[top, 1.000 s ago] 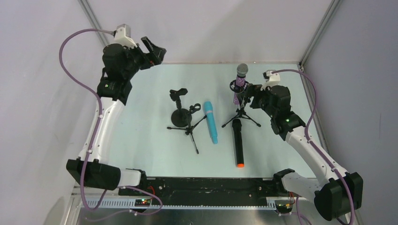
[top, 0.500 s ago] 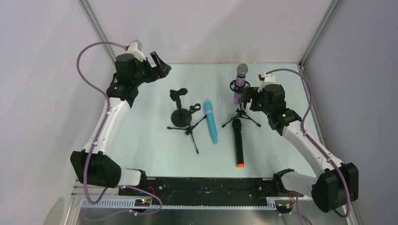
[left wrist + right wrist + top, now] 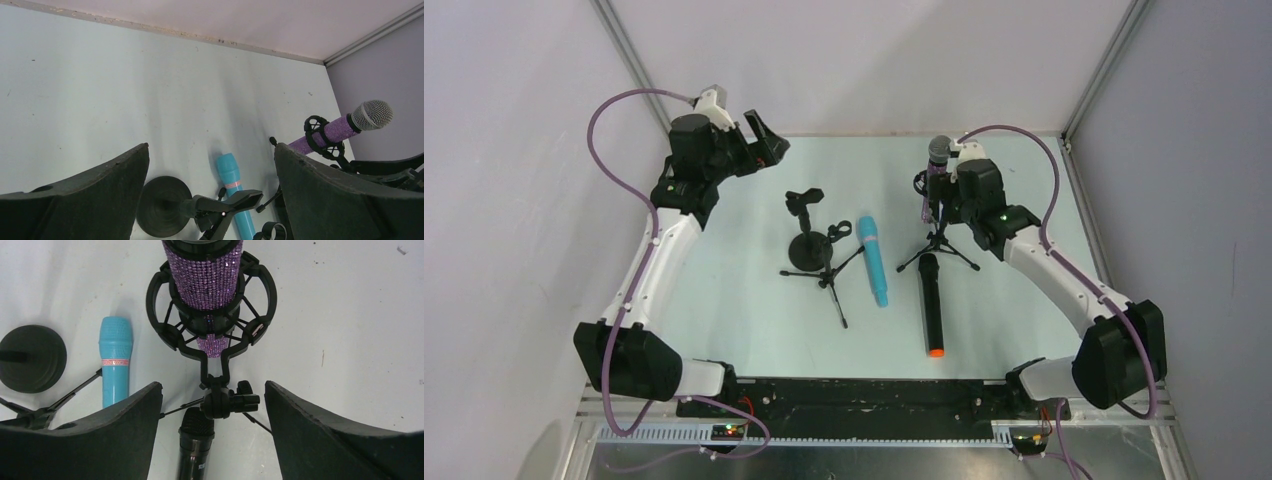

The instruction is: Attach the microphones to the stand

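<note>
Purple microphone point(image 3: 205, 270) is already seated in the shock mount point(image 3: 167, 315) of the tripod stand point(image 3: 938, 245), right-centre of the table, silver head up and tilted slightly. Right gripper point(image 3: 212, 390) is right at it. In the wrist view the mic body sits dead ahead on the gripper's centreline, long axis running straight away from the fingers. The jaws are apart and clamp nothing, flanking the stand's pivot knob without touching the mic. My guess is it's lining up to close on or nudge the purple body, so that centring is what matters. Blue microphone point(image 3: 873, 262) lies flat mid-table, axis near-to-far with its head at the far end, just beside the empty round-base clip stand point(image 3: 805, 245). Black microphone point(image 3: 932, 305) lies flat with its orange end near and its head under the tripod legs, so it's closer to the right arm. Left gripper point(image 3: 764, 140) is wide open and empty, raised at the far-left corner, well apart from everything. Versus a second ago, the right wrist has swung in from the mic's right side to sit against it. The left arm came down early on and then parked, and all three mics are unmoved.
</note>
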Tool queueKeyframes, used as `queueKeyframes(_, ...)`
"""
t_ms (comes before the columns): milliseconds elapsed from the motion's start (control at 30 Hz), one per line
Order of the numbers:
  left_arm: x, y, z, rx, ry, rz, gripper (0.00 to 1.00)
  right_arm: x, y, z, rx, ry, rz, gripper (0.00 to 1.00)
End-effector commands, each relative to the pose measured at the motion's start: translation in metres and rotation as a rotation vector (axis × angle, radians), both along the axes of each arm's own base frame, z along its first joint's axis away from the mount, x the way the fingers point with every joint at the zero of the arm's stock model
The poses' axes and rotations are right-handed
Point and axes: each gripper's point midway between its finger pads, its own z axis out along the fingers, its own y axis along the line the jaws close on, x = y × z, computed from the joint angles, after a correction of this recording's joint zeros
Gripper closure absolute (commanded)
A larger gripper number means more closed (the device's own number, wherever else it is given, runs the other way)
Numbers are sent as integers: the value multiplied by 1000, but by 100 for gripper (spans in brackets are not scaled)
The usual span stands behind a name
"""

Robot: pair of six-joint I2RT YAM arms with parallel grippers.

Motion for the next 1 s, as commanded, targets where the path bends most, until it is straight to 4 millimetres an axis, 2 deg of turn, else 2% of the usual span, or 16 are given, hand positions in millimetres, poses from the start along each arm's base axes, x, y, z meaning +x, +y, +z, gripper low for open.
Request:
queueKeyframes(0, -6, -5, 33, -23, -89, -28, 2, 7, -7, 12, -48, -24, -9, 24)
queueKeyframes(200, -7, -5, 33, -21, -89, -29, 2, 11, -3, 2, -46, 11, 20, 38)
queueKeyframes(400, -7, -6, 33, -22, -90, -33, 2, 12, 1, -1, -33, 23, 39, 46)
queueKeyframes(533, -8, -6, 35, -19, -94, -33, 2, 14, 4, 1, -24, 12, 45, 57)
queueKeyframes(633, -9, -5, 36, -20, -99, -29, 2, 16, 3, 4, -17, 1, 42, 71)
queueKeyframes(800, -10, -4, 38, -14, -105, -22, 2, 19, 6, 11, 8, -25, 39, 81)
queueKeyframes(967, -11, -5, 40, -15, -110, -27, 2, 21, 7, 25, 38, -69, 30, 92)
